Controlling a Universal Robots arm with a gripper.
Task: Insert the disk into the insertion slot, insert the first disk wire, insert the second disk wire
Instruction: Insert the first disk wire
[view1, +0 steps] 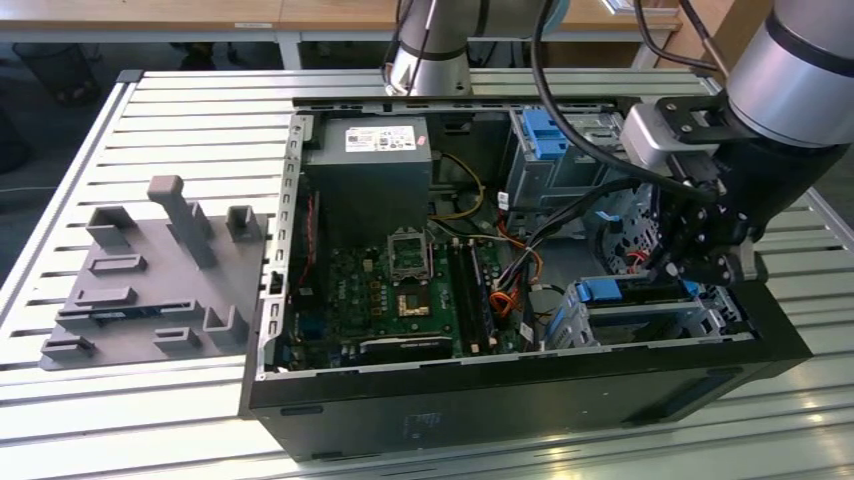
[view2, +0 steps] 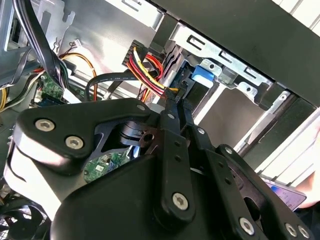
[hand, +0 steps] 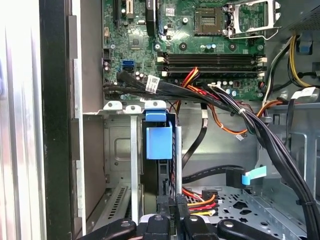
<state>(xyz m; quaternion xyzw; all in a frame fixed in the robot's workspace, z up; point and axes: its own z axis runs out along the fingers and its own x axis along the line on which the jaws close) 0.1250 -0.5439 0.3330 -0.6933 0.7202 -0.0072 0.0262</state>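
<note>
On the exterior view's left, a grey moulded plastic fixture plate (view1: 147, 275) is lying on the pale slatted metal surface (view1: 174, 110), well apart from the work. Toward the middle, an open black computer case (view1: 507, 400) is lying on its side. It is showing a grey box-shaped power supply (view1: 367, 170) at its far end and a green motherboard (view1: 400, 290) nearer. Further right, at the far side of the case, a taller grey drive cage with a blue tab (view1: 541, 130) is standing.

In the near right corner of the case, the low silver metal insertion slot (view1: 587, 325) is holding the flat silver disk in its bright blue plastic carrier (view1: 627, 291). In the first wrist view the disk (hand: 159, 140) is sitting with its blue end between the upright rails of the insertion slot (hand: 134, 160).

The black end effector (view1: 671, 270) is hanging just beside that slot from the silver robot arm (view1: 801, 70) at the exterior view's right. In both wrist views the end effector (hand: 170, 204) (view2: 176, 97) is drawn narrow, its tips nearly together and pointing at the disk's end. Something thin is most likely pinched between them. A red, yellow and black wire bundle (view2: 147, 67) is running just beside the tips. A black cable with a pale blue pull tab (hand: 250, 177) is lying loose over the perforated metal floor, apart from the disk.
</note>
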